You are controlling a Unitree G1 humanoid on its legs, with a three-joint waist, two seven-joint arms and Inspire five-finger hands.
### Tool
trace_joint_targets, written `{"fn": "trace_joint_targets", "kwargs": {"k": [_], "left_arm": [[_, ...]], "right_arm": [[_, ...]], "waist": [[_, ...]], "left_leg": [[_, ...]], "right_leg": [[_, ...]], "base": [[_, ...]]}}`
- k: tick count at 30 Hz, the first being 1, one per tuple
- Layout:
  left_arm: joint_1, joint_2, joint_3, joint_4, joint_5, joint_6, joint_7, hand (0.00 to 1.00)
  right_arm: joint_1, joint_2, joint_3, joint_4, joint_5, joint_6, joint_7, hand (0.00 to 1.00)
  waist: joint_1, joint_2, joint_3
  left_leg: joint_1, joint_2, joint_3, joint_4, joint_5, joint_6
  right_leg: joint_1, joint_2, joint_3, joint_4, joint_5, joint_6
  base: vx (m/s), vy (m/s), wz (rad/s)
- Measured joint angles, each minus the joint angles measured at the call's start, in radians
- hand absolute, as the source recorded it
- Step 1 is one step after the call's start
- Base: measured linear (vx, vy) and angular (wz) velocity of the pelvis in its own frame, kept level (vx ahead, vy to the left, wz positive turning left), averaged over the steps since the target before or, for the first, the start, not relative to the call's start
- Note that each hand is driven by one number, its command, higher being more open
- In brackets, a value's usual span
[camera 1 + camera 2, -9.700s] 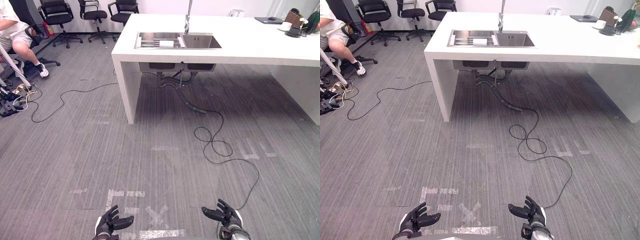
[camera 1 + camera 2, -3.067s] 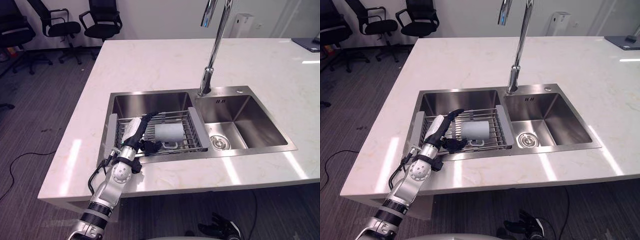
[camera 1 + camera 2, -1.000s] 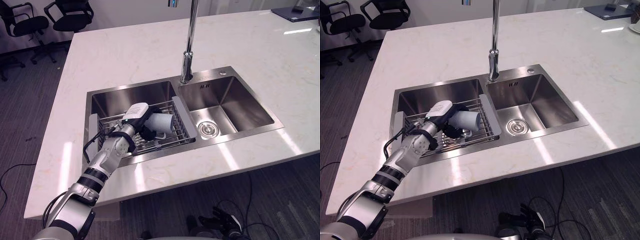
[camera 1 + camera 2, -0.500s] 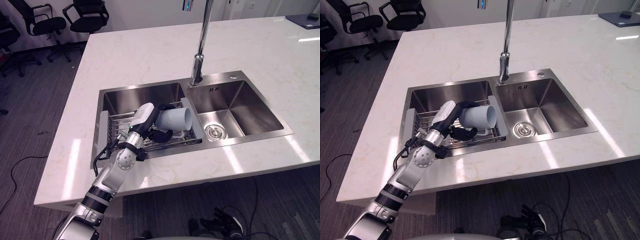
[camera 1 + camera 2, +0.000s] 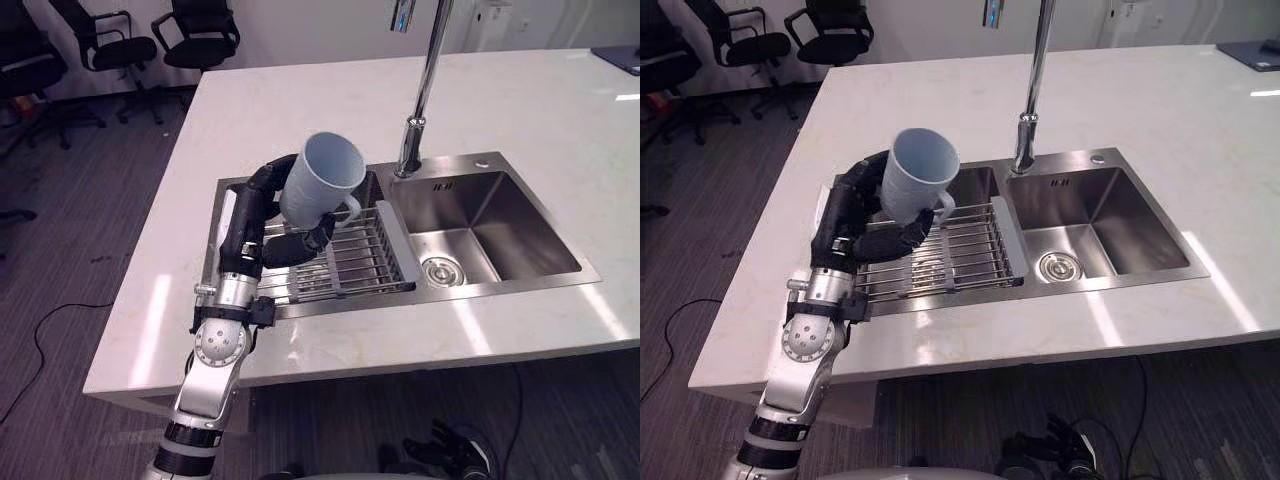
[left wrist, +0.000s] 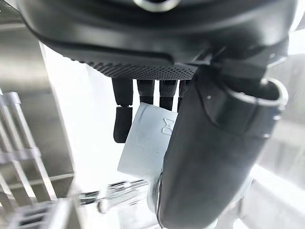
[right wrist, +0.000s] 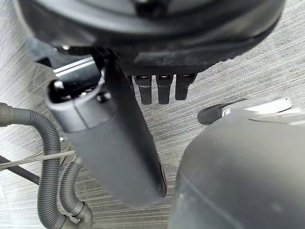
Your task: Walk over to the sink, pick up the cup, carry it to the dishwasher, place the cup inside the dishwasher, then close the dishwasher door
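Cup (image 5: 322, 180) clasped in left hand (image 5: 258, 205), above the sink rack (image 5: 345, 262).

I had the two head cameras looking steeply down on the sink (image 5: 520, 215) from above its front side, set slightly apart, both sharing its basins and the surrounding counter (image 5: 300, 110). The left wrist camera sat very close above the sink, looking along the left hand (image 6: 157, 67) at the cup (image 6: 147, 138). The right wrist camera, below the sink's level, faced the floor (image 7: 228, 81).
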Motion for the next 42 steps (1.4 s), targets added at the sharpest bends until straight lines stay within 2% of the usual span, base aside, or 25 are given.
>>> {"fn": "trace_joint_targets", "kwargs": {"k": [7, 13, 16, 21, 24, 26, 27, 28, 29, 30, 32, 33, 35, 39, 40, 41, 42], "left_arm": [[0.097, -0.045, 0.034, -0.016, -0.085, -0.001, -0.003, 0.30], [0.167, -0.068, 0.040, -0.049, -0.117, 0.000, -0.003, 0.30], [0.211, -0.076, 0.036, -0.080, -0.117, -0.001, -0.004, 0.30], [0.222, -0.080, -0.001, -0.107, -0.116, -0.001, -0.005, 0.30], [0.227, -0.088, -0.021, -0.144, -0.116, 0.001, -0.006, 0.30], [0.227, -0.093, -0.028, -0.170, -0.116, 0.000, -0.007, 0.30], [0.227, -0.102, -0.029, -0.173, -0.116, -0.003, -0.008, 0.30], [0.229, -0.111, -0.027, -0.173, -0.116, -0.004, -0.007, 0.30], [0.229, -0.114, -0.026, -0.173, -0.116, -0.005, -0.006, 0.30], [0.228, -0.120, -0.021, -0.176, -0.117, -0.006, -0.005, 0.30], [0.230, -0.135, -0.024, -0.180, -0.116, -0.004, -0.004, 0.30], [0.229, -0.154, -0.032, -0.183, -0.116, -0.003, -0.004, 0.30], [0.229, -0.166, -0.052, -0.183, -0.116, -0.002, -0.005, 0.30], [0.228, -0.167, -0.054, -0.193, -0.118, -0.003, -0.002, 0.30], [0.227, -0.166, -0.057, -0.202, -0.120, -0.003, -0.002, 0.30], [0.226, -0.167, -0.062, -0.222, -0.129, -0.003, -0.003, 0.30], [0.225, -0.170, -0.073, -0.235, -0.135, -0.004, -0.004, 0.30]], "right_arm": [[0.030, 0.021, -0.008, 0.000, 0.000, 0.001, -0.001, 0.90], [0.033, 0.022, -0.008, 0.000, 0.000, 0.001, -0.003, 0.90], [0.033, 0.020, -0.006, -0.001, 0.000, 0.001, -0.010, 0.90], [0.051, 0.023, 0.008, -0.044, 0.000, 0.001, -0.019, 0.90], [0.056, 0.042, 0.007, -0.100, 0.000, 0.002, -0.026, 0.90], [0.047, 0.053, 0.004, -0.118, 0.001, 0.002, -0.032, 0.90], [0.043, 0.060, 0.006, -0.127, 0.001, 0.003, -0.033, 0.90], [0.041, 0.067, 0.012, -0.135, 0.003, 0.004, -0.035, 0.90], [0.033, 0.067, 0.018, -0.136, 0.006, 0.003, -0.035, 0.90], [0.017, 0.065, 0.028, -0.139, 0.010, 0.003, -0.036, 0.90], [-0.009, 0.061, 0.031, -0.163, 0.026, 0.002, -0.049, 0.90], [-0.033, 0.053, 0.030, -0.177, 0.032, -0.001, -0.061, 0.90], [-0.050, 0.049, 0.031, -0.175, 0.040, -0.005, -0.076, 0.90], [-0.022, 0.055, 0.019, -0.193, 0.073, -0.005, -0.108, 0.90], [-0.013, 0.062, 0.012, -0.202, 0.075, -0.005, -0.110, 0.90], [-0.001, 0.068, 0.001, -0.213, 0.076, -0.005, -0.119, 0.90], [0.011, 0.066, 0.000, -0.222, 0.076, -0.005, -0.122, 0.90]], "waist": [[0.019, -0.030, -0.025], [0.024, -0.032, -0.032], [0.036, -0.029, -0.045], [0.047, -0.039, -0.052], [0.049, -0.058, -0.036], [0.057, -0.059, -0.035], [0.062, -0.061, -0.037], [0.088, -0.071, -0.045], [0.102, -0.077, -0.052], [0.113, -0.089, -0.058], [0.143, -0.068, -0.073], [0.145, -0.042, -0.066], [0.137, -0.019, -0.051], [0.129, -0.019, -0.033], [0.127, -0.037, -0.027], [0.115, -0.038, -0.023], [0.107, -0.039, -0.023]], "left_leg": [[0.001, 0.004, 0.015, 0.011, -0.004, -0.002], [0.002, 0.008, 0.032, 0.039, -0.023, -0.001], [-0.010, 0.022, 0.062, 0.092, -0.060, -0.004], [-0.060, 0.029, 0.079, 0.170, -0.093, 0.001], [-0.083, 0.035, 0.077, 0.236, -0.125, 0.013], [-0.098, 0.041, 0.078, 0.251, -0.130, 0.030], [-0.110, 0.041, 0.069, 0.266, -0.127, 0.028], [-0.121, 0.041, 0.066, 0.286, -0.120, 0.017], [-0.137, 0.040, 0.065, 0.299, -0.119, 0.016], [-0.165, 0.038, 0.062, 0.319, -0.117, 0.012], [-0.233, 0.045, 0.049, 0.307, -0.083, -0.002], [-0.271, 0.065, 0.029, 0.295, -0.051, -0.006], [-0.286, 0.077, -0.012, 0.283, -0.019, -0.021], [-0.289, 0.076, -0.079, 0.262, 0.018, -0.043], [-0.289, 0.078, -0.068, 0.266, 0.015, -0.034], [-0.314, 0.089, -0.028, 0.345, -0.025, 0.015], [-0.322, 0.097, -0.008, 0.423, -0.055, 0.031]], "right_leg": [[-0.008, 0.004, 0.016, 0.015, 0.000, 0.000], [-0.008, 0.007, 0.036, 0.021, 0.000, 0.001], [-0.012, 0.017, 0.064, 0.027, 0.000, 0.001], [-0.084, 0.020, 0.083, 0.120, -0.026, 0.007], [-0.118, 0.011, 0.075, 0.225, -0.069, 0.022], [-0.142, 0.007, 0.057, 0.292, -0.109, 0.024], [-0.179, -0.001, 0.020, 0.491, -0.191, 0.023], [-0.175, -0.012, -0.005, 0.631, -0.257, 0.037], [-0.169, -0.017, -0.010, 0.643, -0.275, 0.037], [-0.171, -0.018, -0.013, 0.604, -0.289, 0.036], [-0.162, 0.004, -0.029, 0.449, -0.292, 0.027], [-0.156, 0.035, -0.044, 0.364, -0.243, -0.026], [-0.133, 0.052, -0.083, 0.314, -0.206, -0.043], [-0.103, 0.047, -0.157, 0.311, -0.194, -0.066], [-0.106, 0.035, -0.172, 0.308, -0.190, -0.071], [-0.105, 0.016, -0.203, 0.303, -0.183, -0.069], [-0.102, 0.000, -0.226, 0.302, -0.176, -0.065]], "base": [[-0.04, -0.015, -0.06], [-0.02, -0.003, -0.11], [-0.02, 0.005, -0.30], [-0.02, 0.000, -0.12], [-0.11, -0.007, 0.02], [-0.13, -0.033, 0.13], [-0.08, -0.062, 0.16], [-0.08, -0.107, 0.16], [-0.06, -0.121, 0.05], [-0.09, -0.144, 0.10], [-0.11, -0.107, 0.09], [-0.11, -0.098, 0.14], [-0.16, -0.114, 0.48], [-0.21, -0.071, 0.49], [-0.20, -0.015, 0.69], [-0.14, 0.016, 0.71], [-0.19, 0.066, 0.78]]}}
